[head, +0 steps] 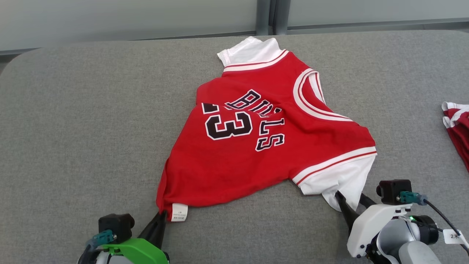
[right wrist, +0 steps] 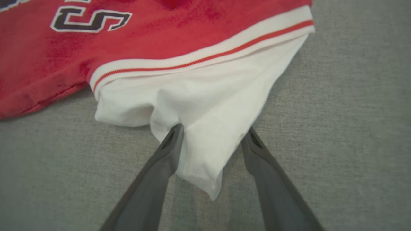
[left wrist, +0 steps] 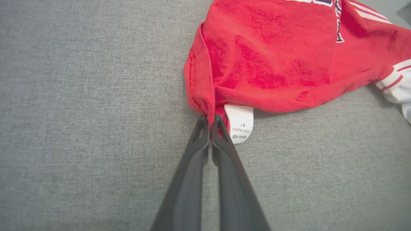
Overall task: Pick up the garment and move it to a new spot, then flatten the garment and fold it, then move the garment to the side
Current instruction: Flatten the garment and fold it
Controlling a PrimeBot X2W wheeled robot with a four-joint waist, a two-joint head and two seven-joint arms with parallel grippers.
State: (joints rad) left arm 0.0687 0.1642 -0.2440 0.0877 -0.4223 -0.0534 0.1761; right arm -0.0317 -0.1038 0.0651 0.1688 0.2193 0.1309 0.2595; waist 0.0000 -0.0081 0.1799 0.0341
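Done: the jersey (head: 256,146) lies face up at the centre of the frame on the grey surface (head: 73,128), skewed and rumpled, so it looks placed but not flat.
To do: by my reading, flattening is in hand; folding and moving aside are not yet done.
Left gripper (left wrist: 208,120): lower left, pinched tight on the red hem corner, just beside the label (left wrist: 240,126).
Right gripper (right wrist: 214,128): lower right, fingers apart, either side of the white sleeve (right wrist: 208,106), not clamped.
Count: two grippers, one jersey, one label, two white sleeves, one red cloth (head: 458,124) at the right edge.
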